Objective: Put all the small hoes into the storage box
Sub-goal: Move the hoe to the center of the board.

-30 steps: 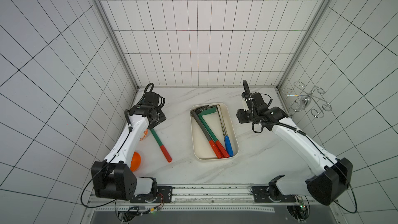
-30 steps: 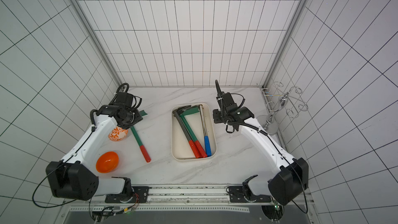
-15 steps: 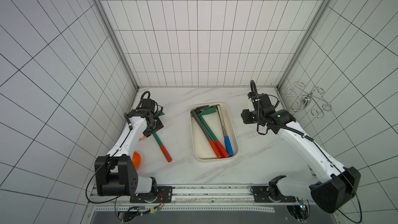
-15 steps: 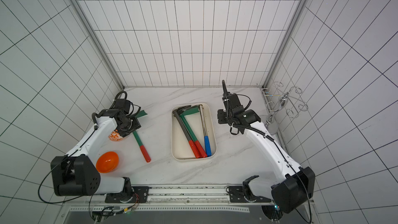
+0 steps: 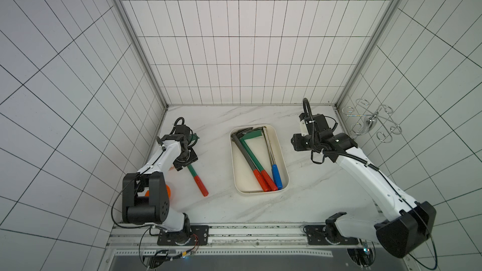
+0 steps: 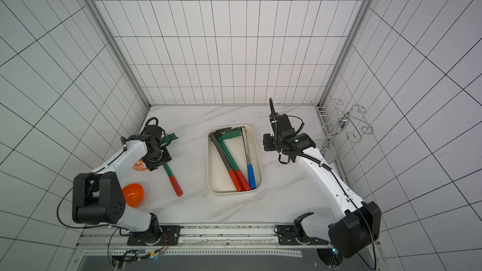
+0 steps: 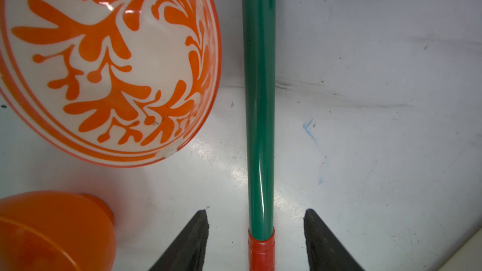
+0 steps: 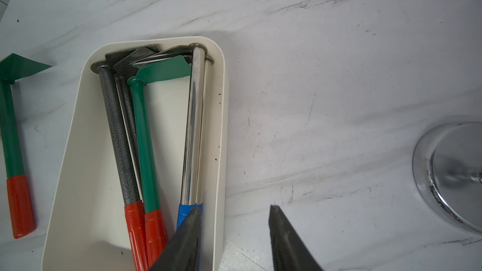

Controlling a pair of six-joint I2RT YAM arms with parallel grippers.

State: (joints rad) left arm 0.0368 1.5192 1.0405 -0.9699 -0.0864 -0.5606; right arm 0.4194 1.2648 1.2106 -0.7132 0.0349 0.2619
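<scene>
I am operating in a robotics lab test cell. White grid-lined panels [image 5: 234, 48] close in behind the storage box [image 5: 242, 175] and on both its sides, joined by aluminium corner posts [image 5: 138, 48]. The box lies on a marble-pattern tabletop [image 5: 300, 199]. In front of the box, a metal rail [image 5: 255, 233] with exposed wiring [image 5: 167, 256] carries two robot arms [image 5: 365, 175]. To the right of the box stands a chrome hook stand [image 6: 329, 149].

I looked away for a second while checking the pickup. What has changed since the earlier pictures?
The left tool slid along the green-shafted, red-gripped small hoe from its blade end toward the grip. It now straddles the shaft, open, not gripping. The right tool barely shifted beside the cream plastic storage box. Hoe and box stayed put.
</scene>
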